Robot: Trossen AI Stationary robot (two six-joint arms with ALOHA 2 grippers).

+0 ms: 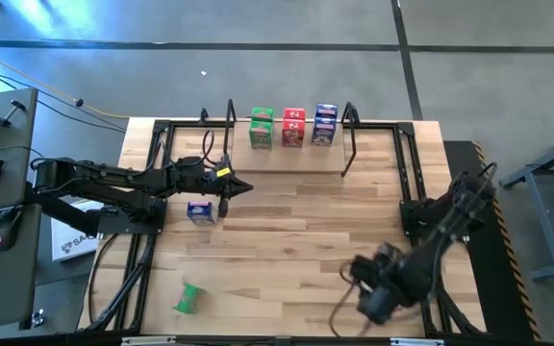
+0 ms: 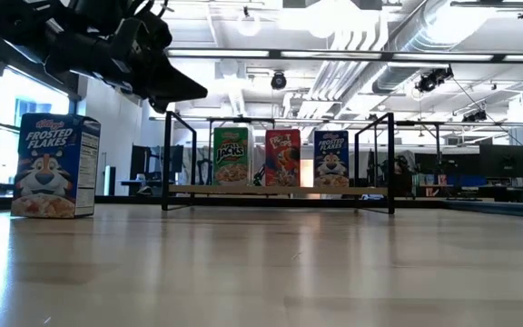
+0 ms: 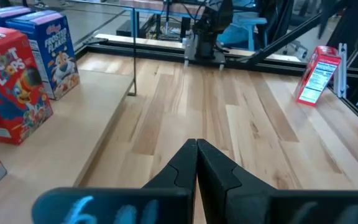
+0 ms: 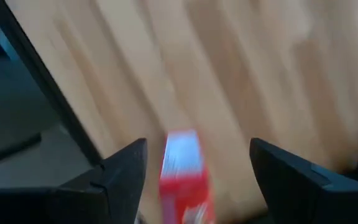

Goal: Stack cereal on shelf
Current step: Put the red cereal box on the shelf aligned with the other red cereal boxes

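While left tool [image 1: 245,186] shut, right tool [image 4: 194,165] agape — Frosted Flakes box [image 2: 55,165], shelf [image 2: 280,190].

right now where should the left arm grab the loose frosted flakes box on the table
Pinch the blue box near its top across its thin depth, fingers on the broad front and back faces, from above. It stands upright and alone on the table, so the top is free. The left gripper, shut, must open first.

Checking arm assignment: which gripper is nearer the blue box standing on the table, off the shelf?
Left. The left gripper, shut, sits just beside the blue box, shelf-side of it. The right gripper, open, is far across the table.
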